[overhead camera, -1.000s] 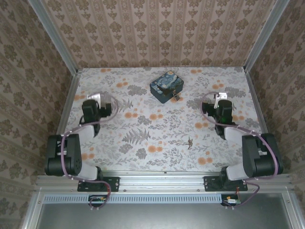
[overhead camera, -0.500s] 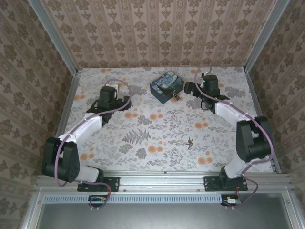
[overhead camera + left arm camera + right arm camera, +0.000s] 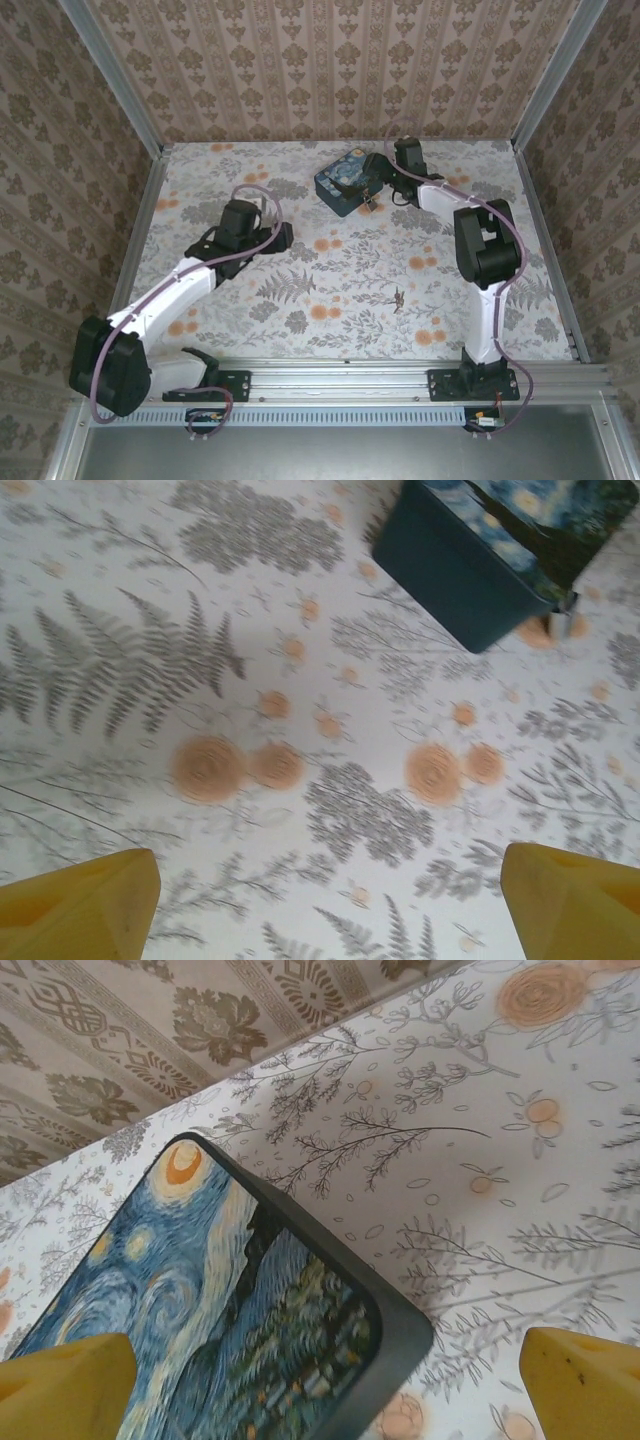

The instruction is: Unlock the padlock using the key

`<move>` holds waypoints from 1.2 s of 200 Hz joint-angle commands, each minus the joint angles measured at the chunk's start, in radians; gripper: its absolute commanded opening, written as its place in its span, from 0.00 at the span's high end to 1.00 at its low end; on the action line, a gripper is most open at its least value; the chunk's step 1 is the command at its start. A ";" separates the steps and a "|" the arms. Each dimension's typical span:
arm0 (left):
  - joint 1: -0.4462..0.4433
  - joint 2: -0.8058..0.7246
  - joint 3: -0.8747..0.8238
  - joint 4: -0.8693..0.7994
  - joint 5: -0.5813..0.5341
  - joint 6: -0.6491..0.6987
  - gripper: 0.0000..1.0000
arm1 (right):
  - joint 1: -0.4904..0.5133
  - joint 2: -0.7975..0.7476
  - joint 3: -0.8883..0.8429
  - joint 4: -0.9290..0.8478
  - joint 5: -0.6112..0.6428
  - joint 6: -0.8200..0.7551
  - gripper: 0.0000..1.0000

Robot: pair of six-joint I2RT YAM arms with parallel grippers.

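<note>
The tiny brass padlock (image 3: 370,203) hangs at the front right side of the dark blue swirly tin (image 3: 349,182) at the back of the table. The key (image 3: 398,298) is a small dark sliver lying alone on the floral cloth, right of centre. My right gripper (image 3: 373,170) hovers over the tin's right corner, open, its yellow fingertips (image 3: 585,1385) straddling the painted lid (image 3: 230,1310). My left gripper (image 3: 284,237) stands open over bare cloth left of the tin, fingertips (image 3: 80,905) wide apart, with the tin (image 3: 470,570) ahead at upper right.
Patterned walls close the table at the back and both sides, with metal rails (image 3: 140,230) along the edges. The floral cloth (image 3: 300,290) covers the table between the arms.
Both arms have stretched out from their folded rest. The right gripper swung back and left to the tin; the left gripper moved forward toward the table's middle. Padlock, tin and key have not moved.
</note>
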 commanded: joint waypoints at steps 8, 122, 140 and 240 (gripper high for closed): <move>-0.068 -0.014 -0.001 -0.014 0.020 -0.091 0.10 | -0.002 0.074 0.070 0.029 0.001 0.024 0.01; -0.077 -0.115 -0.036 -0.086 -0.063 -0.065 0.09 | -0.003 0.195 0.187 0.061 -0.401 -0.168 0.19; -0.057 -0.121 -0.040 -0.092 -0.067 -0.053 0.08 | 0.004 0.177 0.155 0.070 -0.505 -0.217 0.24; 0.107 0.091 0.098 -0.088 -0.088 -0.033 0.07 | 0.145 0.016 -0.028 -0.081 -0.657 -0.485 0.34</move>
